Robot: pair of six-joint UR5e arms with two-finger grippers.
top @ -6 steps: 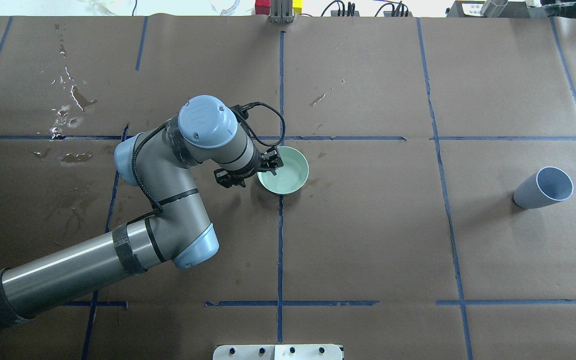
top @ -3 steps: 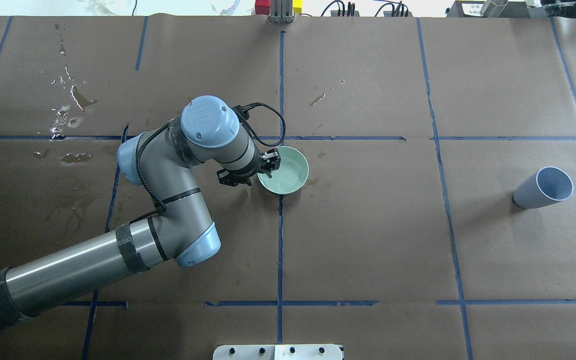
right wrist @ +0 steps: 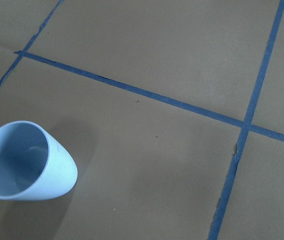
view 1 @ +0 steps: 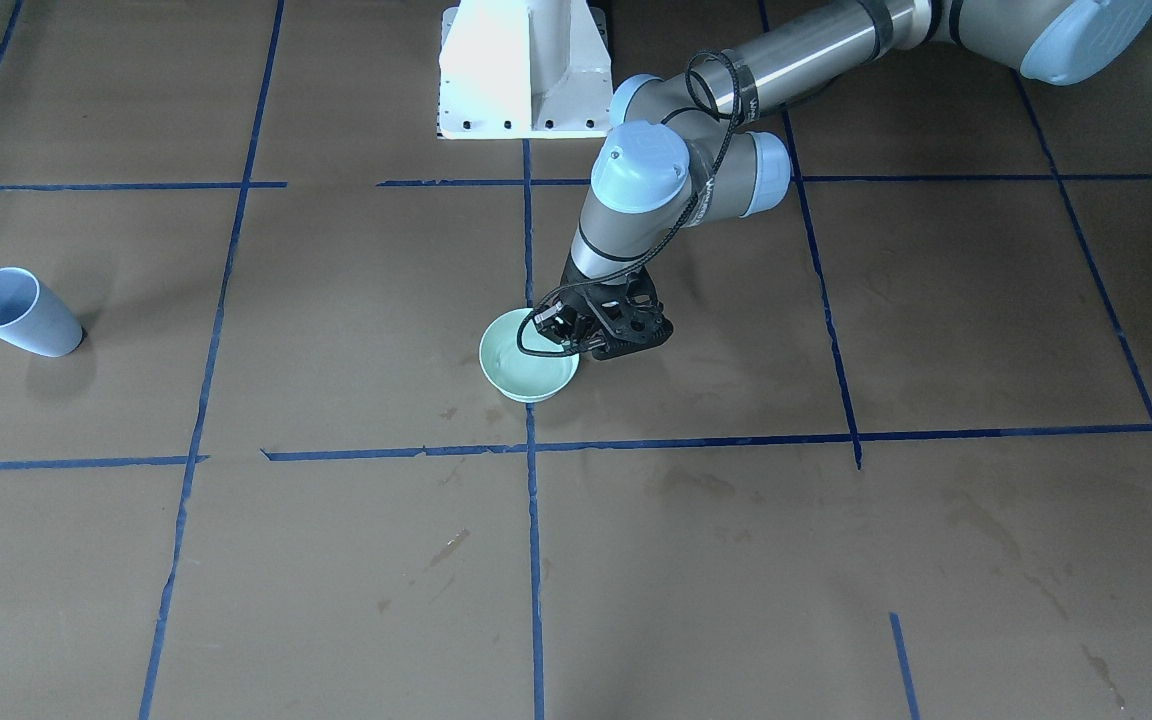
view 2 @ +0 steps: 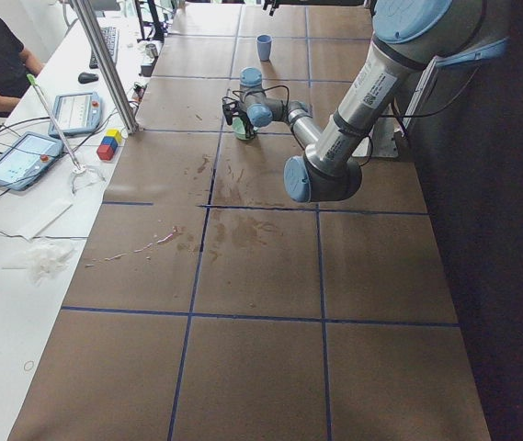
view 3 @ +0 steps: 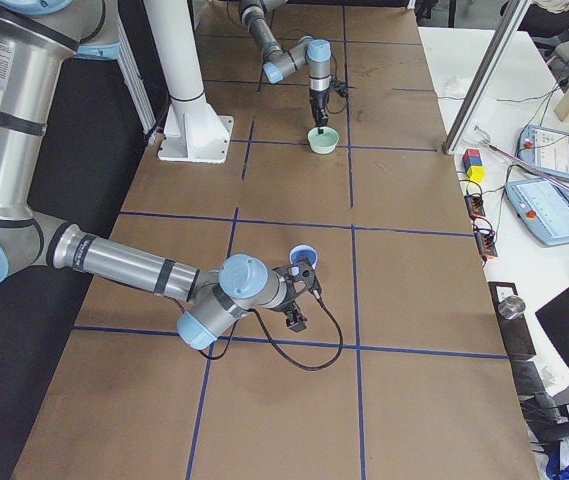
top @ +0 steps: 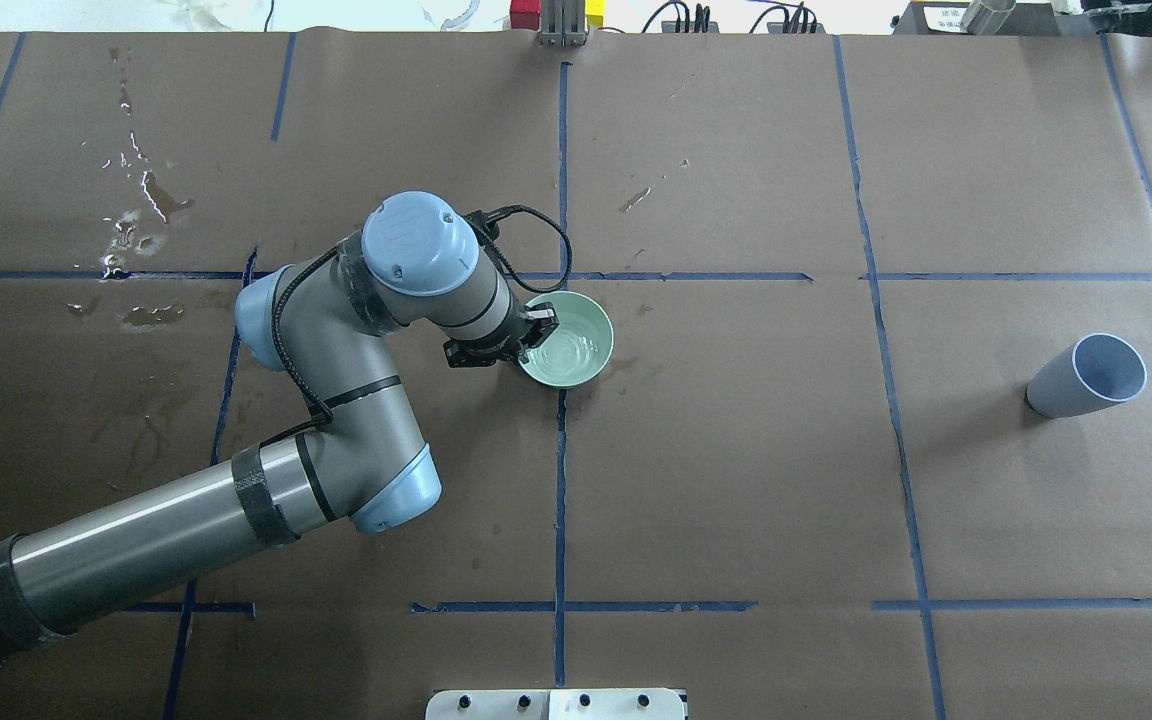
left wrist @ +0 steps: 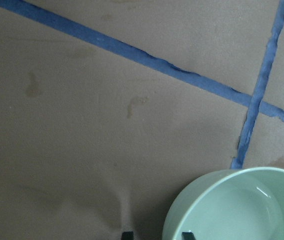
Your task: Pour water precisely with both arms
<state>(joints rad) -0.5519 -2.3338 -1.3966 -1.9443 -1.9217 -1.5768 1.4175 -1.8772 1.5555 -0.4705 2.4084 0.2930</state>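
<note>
A pale green bowl holding water stands near the table's middle; the water ripples. My left gripper stands over its left rim, pointing down. In the left wrist view the two fingertips straddle the bowl's rim, one outside and one inside, close together, so the gripper looks shut on the rim. A light blue-grey cup stands empty at the far right, also in the right wrist view. My right gripper shows only in the exterior right view, beside the cup; it is open.
Brown paper with blue tape lines covers the table. Water spots lie at the back left. The white pedestal stands at the robot's side. Tablets and coloured blocks lie on the side bench.
My left gripper has drawn in on the bowl's rim. The bowl has shifted slightly and its water now ripples.
</note>
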